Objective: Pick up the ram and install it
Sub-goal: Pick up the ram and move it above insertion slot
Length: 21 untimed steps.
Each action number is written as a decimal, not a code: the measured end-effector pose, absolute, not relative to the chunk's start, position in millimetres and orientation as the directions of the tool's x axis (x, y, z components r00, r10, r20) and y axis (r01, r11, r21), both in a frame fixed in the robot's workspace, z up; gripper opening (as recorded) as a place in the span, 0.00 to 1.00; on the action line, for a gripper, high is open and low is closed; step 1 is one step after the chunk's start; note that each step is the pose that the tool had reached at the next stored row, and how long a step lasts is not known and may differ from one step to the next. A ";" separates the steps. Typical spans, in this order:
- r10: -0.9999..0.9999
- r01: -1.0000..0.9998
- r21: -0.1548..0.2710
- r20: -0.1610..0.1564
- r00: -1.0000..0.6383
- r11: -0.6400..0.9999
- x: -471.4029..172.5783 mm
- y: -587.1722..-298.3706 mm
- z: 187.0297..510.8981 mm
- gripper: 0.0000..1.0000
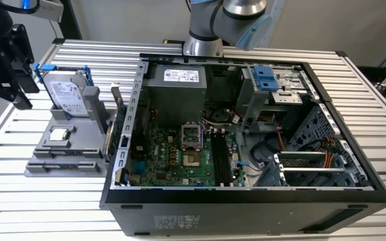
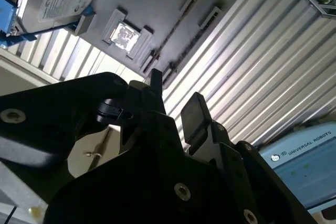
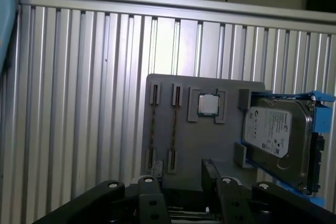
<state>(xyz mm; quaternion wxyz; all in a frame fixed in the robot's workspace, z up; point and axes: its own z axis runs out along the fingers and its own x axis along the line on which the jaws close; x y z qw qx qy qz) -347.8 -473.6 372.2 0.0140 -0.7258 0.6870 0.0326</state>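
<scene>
My gripper hangs at the exterior view's left, above the slatted table and beside the grey parts holder. In both wrist views its two black fingers stand apart with nothing between them, so the gripper is open. Beyond the fingertips the holder carries two long narrow grooves, each showing a thin dark line. Whether the ram sits in either groove I cannot tell. Long black memory slots lie on the green motherboard inside the open computer case.
On the holder a small square silver chip lies beside a silver hard drive in a blue bracket. The tall case wall stands right next to the holder. The arm's base rises behind the case.
</scene>
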 end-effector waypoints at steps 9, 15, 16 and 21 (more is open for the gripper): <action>-0.997 -0.998 0.025 -0.064 0.054 -0.056 -347.8 -473.6 366.2 1.00; -0.997 -0.998 0.025 -0.062 0.054 -0.056 -347.8 -473.6 364.4 1.00; -0.997 -0.998 0.025 -0.062 0.054 -0.056 -347.8 -473.6 364.4 1.00; -0.997 -0.998 0.024 -0.062 0.054 -0.056 -347.7 -473.6 363.5 1.00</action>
